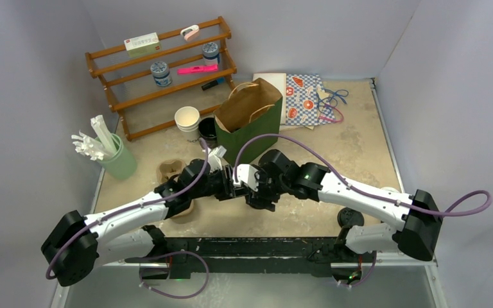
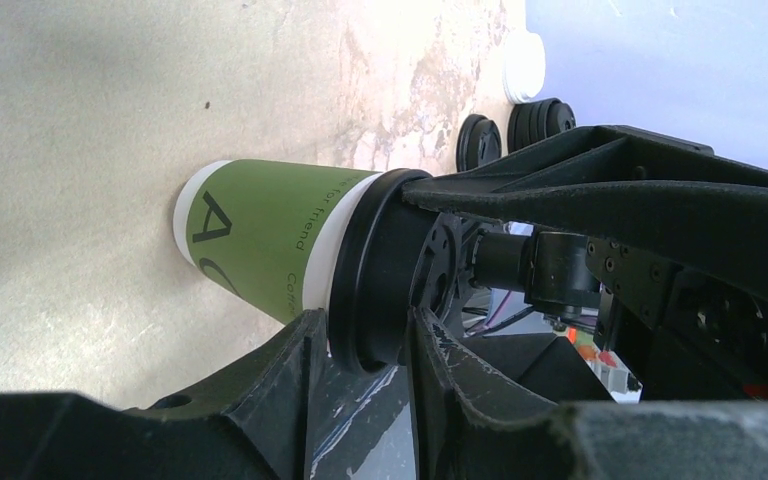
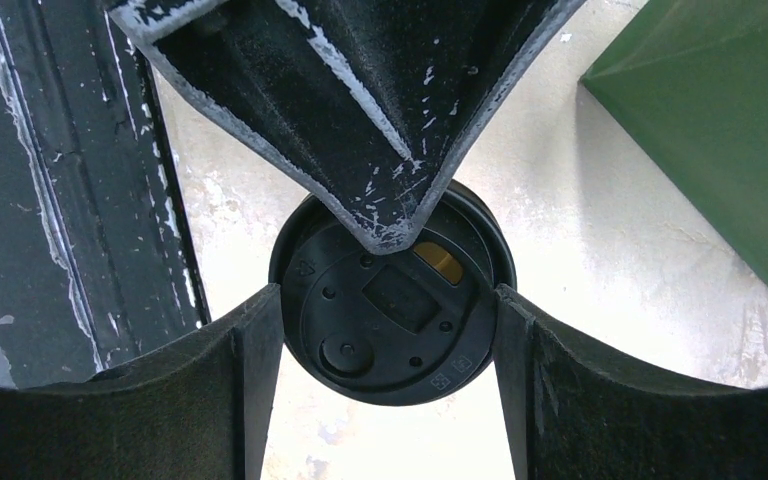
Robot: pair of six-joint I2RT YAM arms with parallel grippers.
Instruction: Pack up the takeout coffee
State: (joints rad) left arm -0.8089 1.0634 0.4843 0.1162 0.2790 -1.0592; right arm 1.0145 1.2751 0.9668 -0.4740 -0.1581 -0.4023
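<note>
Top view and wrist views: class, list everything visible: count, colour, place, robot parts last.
coffee cup: one, olive green, black lid, between grippers
paper bag: one, green, behind it
open cup: one, white inside, left of bag
black cup: one, black, beside it
rack: one, brown wood, back left
holder: one, pale green, left edge
cup carrier: one, brown, front left
cloth: one, red-blue pattern, back right
left gripper: one, black, by lid
right gripper: one, black, on lid

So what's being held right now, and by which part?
The coffee, by its lid: right jaws on its sides, left jaws part open at its rim, not holding.
</note>
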